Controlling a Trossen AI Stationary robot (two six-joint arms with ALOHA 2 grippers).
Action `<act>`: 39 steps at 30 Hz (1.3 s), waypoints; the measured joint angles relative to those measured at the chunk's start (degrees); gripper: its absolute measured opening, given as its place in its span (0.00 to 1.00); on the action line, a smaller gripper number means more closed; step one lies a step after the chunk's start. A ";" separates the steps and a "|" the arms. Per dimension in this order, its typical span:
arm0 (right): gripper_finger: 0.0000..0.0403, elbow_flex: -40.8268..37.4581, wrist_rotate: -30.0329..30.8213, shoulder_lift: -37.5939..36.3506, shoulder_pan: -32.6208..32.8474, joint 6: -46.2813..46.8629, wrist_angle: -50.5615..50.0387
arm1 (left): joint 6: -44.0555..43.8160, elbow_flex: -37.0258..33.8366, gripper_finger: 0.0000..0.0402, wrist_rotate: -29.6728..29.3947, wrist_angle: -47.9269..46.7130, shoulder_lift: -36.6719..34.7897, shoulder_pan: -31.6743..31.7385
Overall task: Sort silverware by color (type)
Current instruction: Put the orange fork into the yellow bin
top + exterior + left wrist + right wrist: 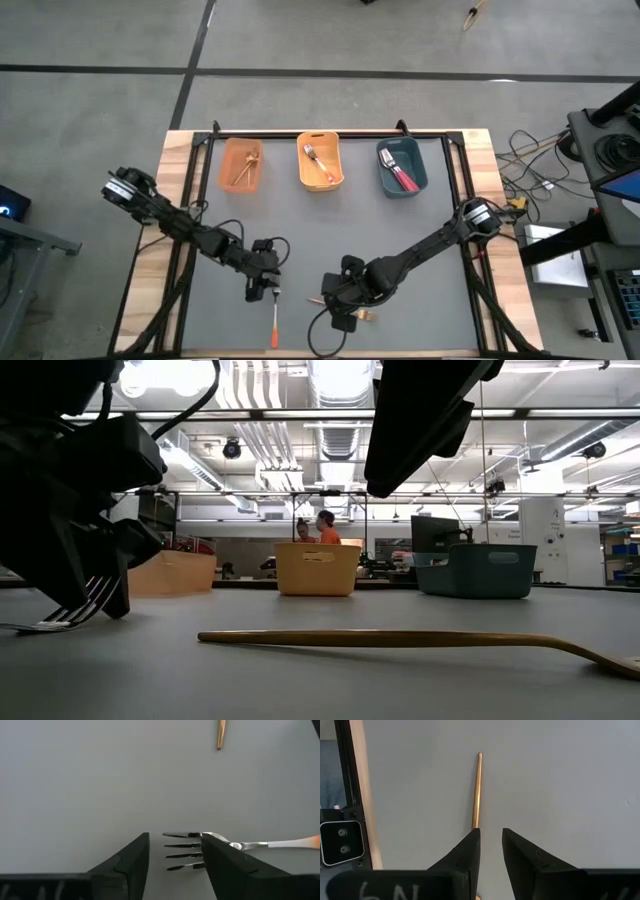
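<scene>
counter: dark grey mat on a wood-edged top, black frame rails round it. Carries everything below.
bins: three small rectangular plastic bins in a row along the far edge, one per fork type by the look of it. Tan-orange bin toward the far-left corner holds gold pieces. Yellow-orange bin at mid far edge holds an orange-handled fork. Dark teal bin toward the far-right corner holds red-pink-handled pieces.
left arm: reaches in from the left edge toward the near edge, left of centre. Left end effector is down at the counter.
left end effector state: fingers partly open, nothing clamped. The silver tines sit in the gap, one finger touching or overlapping the fork's neck. Reads as lined up to close on it.
right arm: comes from the right edge to the near edge at centre. Right end effector is low over the gold fork.
right end effector state: fingers narrow, small gap. The gold handle runs out from beneath the left-hand finger, on the counter below; it is not pinched.
orange-handled fork: silver tines, slim orange handle, flat on the counter near the near edge, handle pointing at that edge. Likely bound for the yellow-orange bin.
gold fork: all gold, slim, flat on the counter just beside the right end effector. Likely bound for the tan-orange bin.
writing: white handwritten marks on the right end effector's body, partly cut off, unreadable. Handle slot in the yellow-orange bin's front. No brands visible.
</scene>
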 joint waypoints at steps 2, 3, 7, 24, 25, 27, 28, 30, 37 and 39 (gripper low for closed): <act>0.18 -0.02 0.38 0.00 0.00 -0.10 0.15 | -0.14 0.00 0.36 -0.07 -0.13 0.00 0.00; 0.18 -0.04 0.66 0.00 0.00 -0.11 0.13 | -0.18 0.00 0.34 -0.05 -0.16 0.00 0.00; 0.18 -0.04 1.46 0.00 0.00 -0.38 0.33 | -0.26 0.00 0.22 0.74 -0.25 0.04 -0.07; 0.18 -0.04 5.94 0.00 0.00 -1.60 1.09 | -4.42 0.02 0.02 1.49 -0.42 -1.80 0.12; 0.18 -0.04 6.81 0.00 0.00 -1.60 1.13 | -4.34 0.00 0.02 1.13 -0.50 -2.20 0.31; 0.18 -0.04 8.24 0.00 0.00 -1.65 1.48 | -4.04 -0.03 0.02 0.11 -0.82 -3.48 0.87; 0.18 -0.04 8.90 0.00 0.00 -1.85 1.87 | -3.73 -0.06 0.02 -0.63 -0.88 -4.24 1.15; 0.18 -0.04 10.48 0.00 -0.02 -2.36 2.77 | -2.77 -0.09 0.02 -1.19 -1.10 -6.00 1.73; 0.18 -0.04 19.45 0.00 -0.13 -4.43 4.33 | -0.36 0.50 0.01 -8.04 -4.92 -13.84 4.55; 0.18 -0.04 21.83 0.00 -0.13 -5.32 5.51 | 0.18 1.07 0.01 -10.50 -7.60 -16.21 5.20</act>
